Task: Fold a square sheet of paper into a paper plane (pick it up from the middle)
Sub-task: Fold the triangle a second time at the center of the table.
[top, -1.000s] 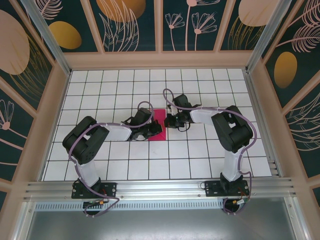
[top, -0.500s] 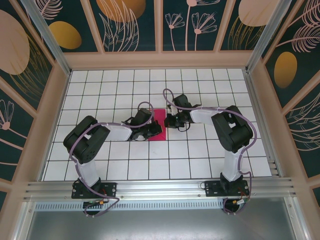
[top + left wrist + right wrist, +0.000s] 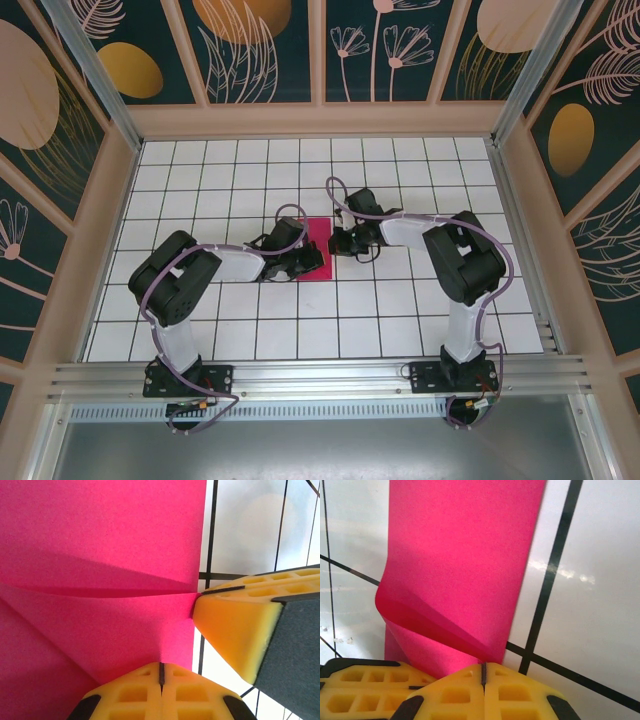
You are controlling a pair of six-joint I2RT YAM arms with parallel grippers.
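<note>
item: square sheet of paper [image 3: 318,233], magenta-pink, thin, plain
place: flat on grid table [image 3: 400,300], about its middle, a little toward the far edge
long axis: runs from table's near edge toward its far edge; narrow strip in top view, not a full square
pointing: no tip visible, cannot tell which end leads
look: partly folded; diagonal crease plus a shadowed fold line in left wrist view; one flap curled up off the table in right wrist view; edges straight
left gripper [image 3: 306,264]: just left of table's middle, over sheet's near-left part; yellow pads pressed fully together, sheet edge meeting the seam; cannot tell if paper is nipped
right gripper [image 3: 337,243]: just right of table's middle, at sheet's right edge; pads closed tight, curled flap pinched at the seam
</note>
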